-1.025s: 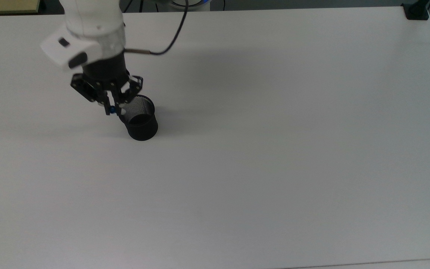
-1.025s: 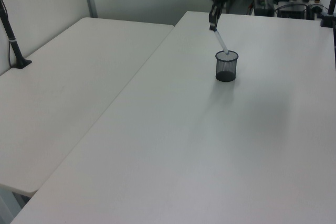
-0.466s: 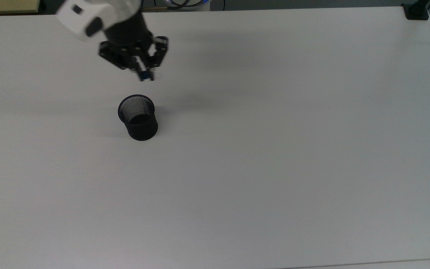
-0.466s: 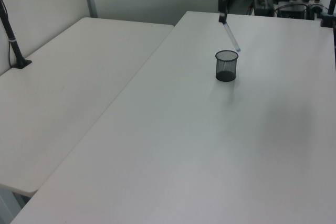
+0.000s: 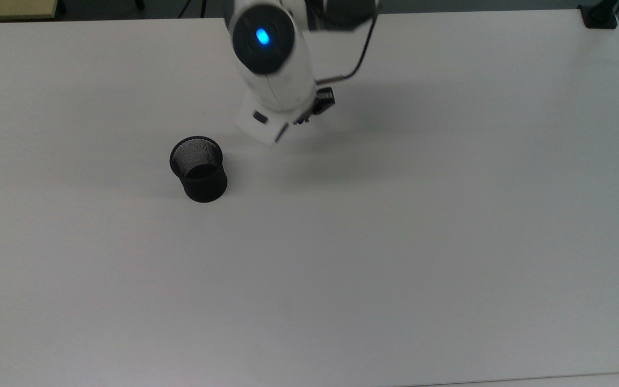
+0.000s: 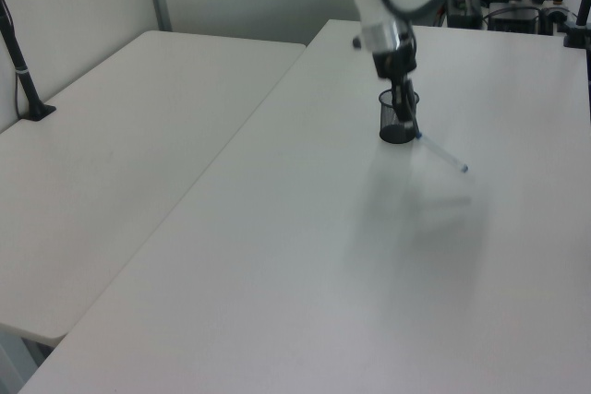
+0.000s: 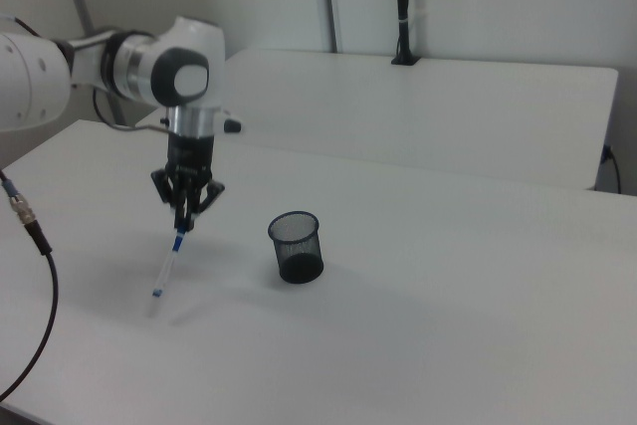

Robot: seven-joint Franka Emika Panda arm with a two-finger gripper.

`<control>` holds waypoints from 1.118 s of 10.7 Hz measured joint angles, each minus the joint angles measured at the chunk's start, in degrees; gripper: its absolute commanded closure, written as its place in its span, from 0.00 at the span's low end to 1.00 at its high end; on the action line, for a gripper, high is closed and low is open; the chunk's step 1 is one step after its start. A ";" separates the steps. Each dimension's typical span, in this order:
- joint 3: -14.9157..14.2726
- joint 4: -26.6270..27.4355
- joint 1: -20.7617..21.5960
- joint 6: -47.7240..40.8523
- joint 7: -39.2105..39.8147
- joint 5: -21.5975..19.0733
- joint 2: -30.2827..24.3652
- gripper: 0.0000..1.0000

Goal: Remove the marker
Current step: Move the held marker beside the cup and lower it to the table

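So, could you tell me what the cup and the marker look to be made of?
The cup looks like black metal mesh, matte: light shows through its perforated wall. The marker, held in the gripper, looks like smooth white plastic with blue ends, though that's a guess.

Marker [image 7: 169,264] lifted clear of mesh cup [image 7: 296,247] — gripper [image 7: 186,228] carried it aside, lower over table

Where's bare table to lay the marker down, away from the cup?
Bare table runs from the mesh cup to the right view's right and near edges. The patch under the end effector and hanging marker is bare too. Nothing crowds except the cup.
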State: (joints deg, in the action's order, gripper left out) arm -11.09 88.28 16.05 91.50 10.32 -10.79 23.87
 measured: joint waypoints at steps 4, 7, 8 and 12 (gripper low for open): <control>-0.01 -0.34 2.18 0.00 -0.05 0.00 5.69 0.87; -0.01 -0.38 2.39 1.49 -1.38 0.01 6.30 0.18; -0.01 -0.38 2.45 2.89 -1.64 0.01 6.68 0.08; -0.16 -2.61 2.54 3.98 -4.97 0.30 6.82 0.00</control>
State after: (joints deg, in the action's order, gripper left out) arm -11.25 85.66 18.59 95.48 5.36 -10.49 30.69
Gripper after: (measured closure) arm 0.084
